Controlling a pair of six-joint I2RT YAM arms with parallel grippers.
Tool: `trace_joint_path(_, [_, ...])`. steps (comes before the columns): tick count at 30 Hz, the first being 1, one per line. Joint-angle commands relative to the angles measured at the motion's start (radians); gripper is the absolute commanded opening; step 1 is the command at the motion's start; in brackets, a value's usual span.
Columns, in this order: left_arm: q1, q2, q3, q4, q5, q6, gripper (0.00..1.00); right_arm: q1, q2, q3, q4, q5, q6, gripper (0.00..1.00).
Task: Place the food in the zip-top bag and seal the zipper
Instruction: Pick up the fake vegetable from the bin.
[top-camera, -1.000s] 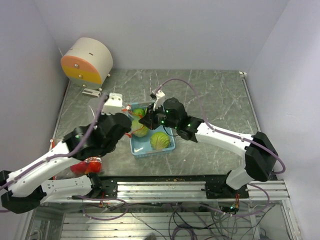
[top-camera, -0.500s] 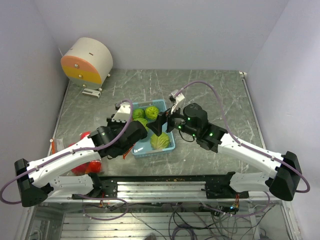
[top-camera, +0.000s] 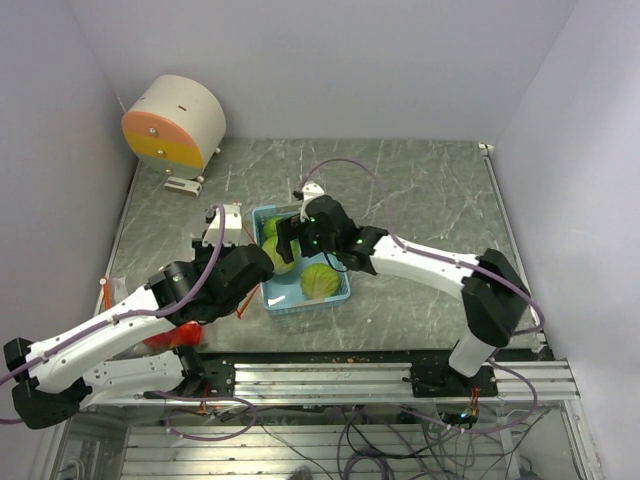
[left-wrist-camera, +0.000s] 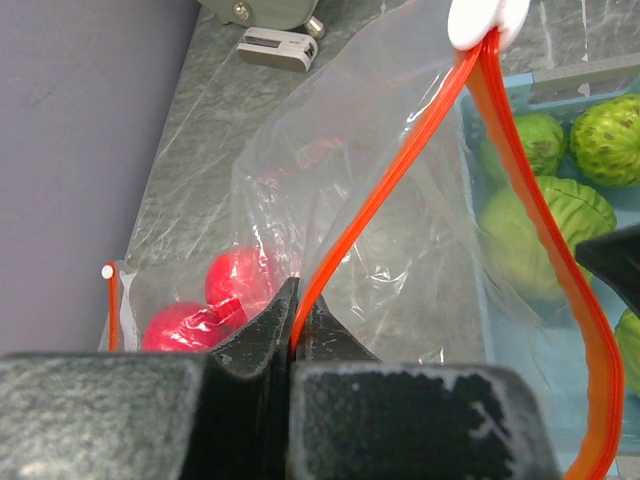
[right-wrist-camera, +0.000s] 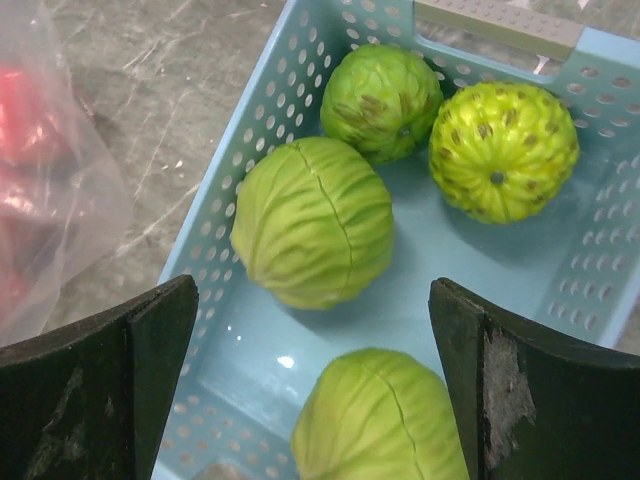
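In the left wrist view my left gripper (left-wrist-camera: 297, 322) is shut on the zipper (left-wrist-camera: 400, 165), the red-orange strip of the clear zip-top bag (left-wrist-camera: 390, 240). The strip rises from the jaws to a white tab (left-wrist-camera: 487, 20), so the mouth is held open. Two red food pieces (left-wrist-camera: 232, 280) lie inside the bag. My right gripper (right-wrist-camera: 312, 290) hangs open over the light blue basket (right-wrist-camera: 590, 285), holding nothing. Several green food pieces (right-wrist-camera: 312, 220) lie in the basket, one of them yellow-green (right-wrist-camera: 503, 150). From above, the right gripper (top-camera: 287, 243) is over the basket's left half, close to the left gripper (top-camera: 258, 268).
A round beige and orange drum (top-camera: 175, 122) stands at the back left corner of the grey table. Purple cables (top-camera: 360, 165) arc over the arms. Walls close in the table at the back and on both sides, and a metal rail (top-camera: 330, 375) runs along the front.
The right gripper has opened wide. The right arm swung out to the right, then came back over the basket's left half. The left arm shifted a little, still gripping the zipper.
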Motion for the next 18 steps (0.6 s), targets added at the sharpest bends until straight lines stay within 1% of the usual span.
trace_joint_path(1, [0.006,-0.029,-0.032,0.055,0.001,0.023,0.07,-0.009,0.103,0.091,0.006,0.017,0.033,1.0])
trace_joint_path(4, [0.006,-0.037,-0.04,0.059,0.001,0.028,0.07,-0.014,0.183,0.13,0.022,-0.02,0.055,1.0])
trace_joint_path(10, [0.006,-0.056,-0.042,0.074,0.01,0.043,0.07,-0.014,0.323,0.196,-0.013,-0.015,0.084,1.0])
trace_joint_path(13, [0.006,-0.061,-0.052,0.09,0.017,0.052,0.07,-0.014,0.348,0.196,-0.009,-0.045,0.09,1.0])
trace_joint_path(17, [0.005,-0.059,-0.054,0.083,0.015,0.043,0.07,-0.014,0.366,0.165,-0.012,-0.03,0.091,0.99])
trace_joint_path(18, [0.005,-0.06,-0.054,0.084,0.014,0.042,0.07,-0.014,0.364,0.154,-0.011,-0.021,0.089,0.96])
